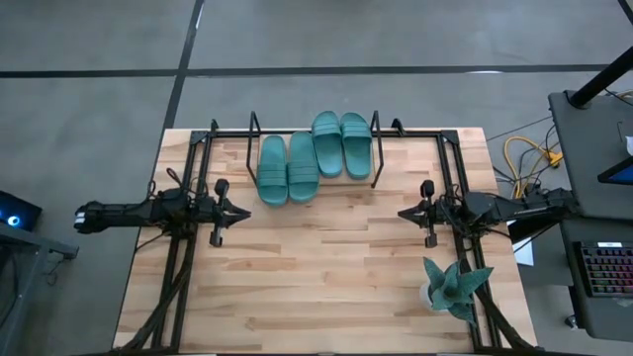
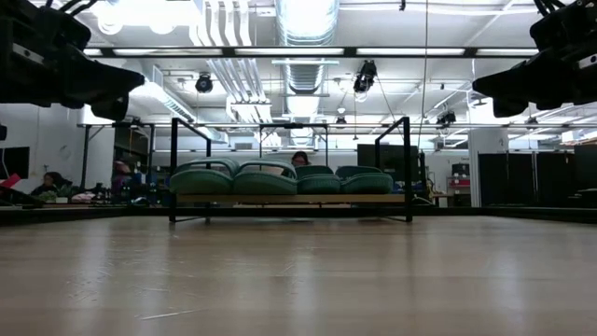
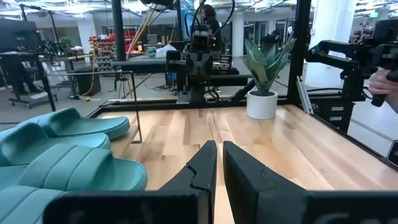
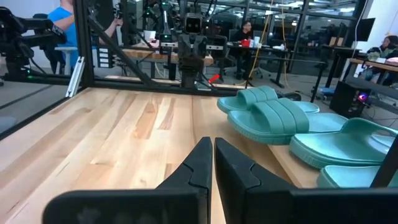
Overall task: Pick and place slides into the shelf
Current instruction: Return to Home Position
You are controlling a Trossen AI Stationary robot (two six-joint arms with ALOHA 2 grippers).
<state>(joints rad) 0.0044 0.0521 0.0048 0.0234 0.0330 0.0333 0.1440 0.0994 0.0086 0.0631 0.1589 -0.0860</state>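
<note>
Four teal slides lie side by side on the shelf (image 1: 253,138) at the table's far middle, soles down on its board (image 2: 289,198). The left pair (image 1: 288,170) sits nearer the table's front than the right pair (image 1: 341,143). My left gripper (image 1: 242,211) is shut at the table's left side, pointing level toward the right, with the slides (image 3: 74,171) beside it. My right gripper (image 1: 404,212) is shut at the right side and points level toward the left, past the slides (image 4: 273,115). Neither holds anything.
A teal spiky plant in a white pot (image 1: 453,287) stands at the near right. Black frame rods (image 1: 183,247) run along the table's left and right sides. Bare wooden tabletop (image 1: 321,267) lies between the grippers. People sit and stand in the room beyond.
</note>
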